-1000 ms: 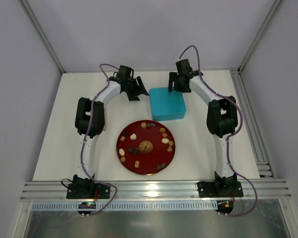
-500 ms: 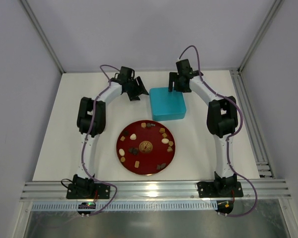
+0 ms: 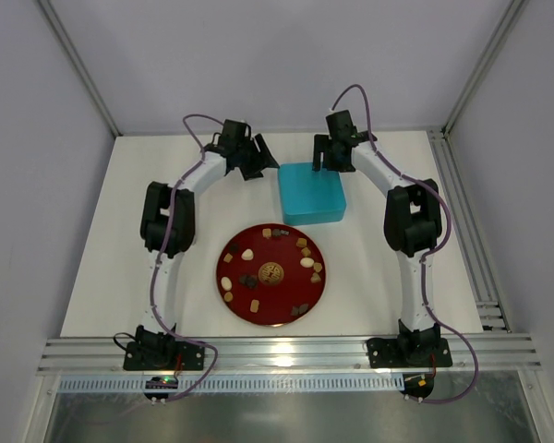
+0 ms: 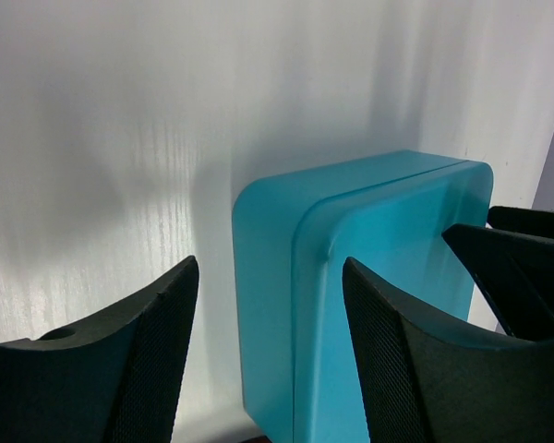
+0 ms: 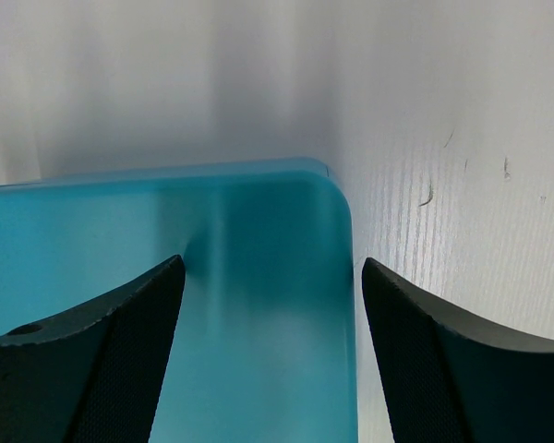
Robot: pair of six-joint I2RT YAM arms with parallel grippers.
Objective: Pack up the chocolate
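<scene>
The chocolate (image 3: 247, 254) lies on a red plate (image 3: 275, 300) at the table's (image 3: 102, 268) near centre, between the two arm bases. About a dozen small pieces, dark brown, tan and cream, sit loosely in a ring around a gold emblem (image 3: 271, 273). None touches a gripper. At this size their shapes are hard to make out, and neither wrist view shows them.

Just beyond the plate stands a teal box (image 3: 311, 192) with rounded corners. Its top reads as one flat surface, and the interior is hidden.

Left gripper (image 3: 261, 159): at the box's far left corner, jaws spread wide and holding nothing. In its wrist view that corner of the box (image 4: 369, 277) stands between the fingers of the left gripper (image 4: 270, 305). Contact with the box cannot be determined.

Right gripper (image 3: 325, 159): at the box's far edge, jaws likewise spread and empty. In its wrist view the right gripper (image 5: 272, 314) frames the box (image 5: 212, 277) top and one rounded corner, with bare table beside it. Whether the fingers touch the box cannot be determined.

The finger bodies of both grippers are cut off by the lower frame edges. The right gripper (image 4: 517, 277) shows as dark shapes at the right edge of the left wrist view.
</scene>
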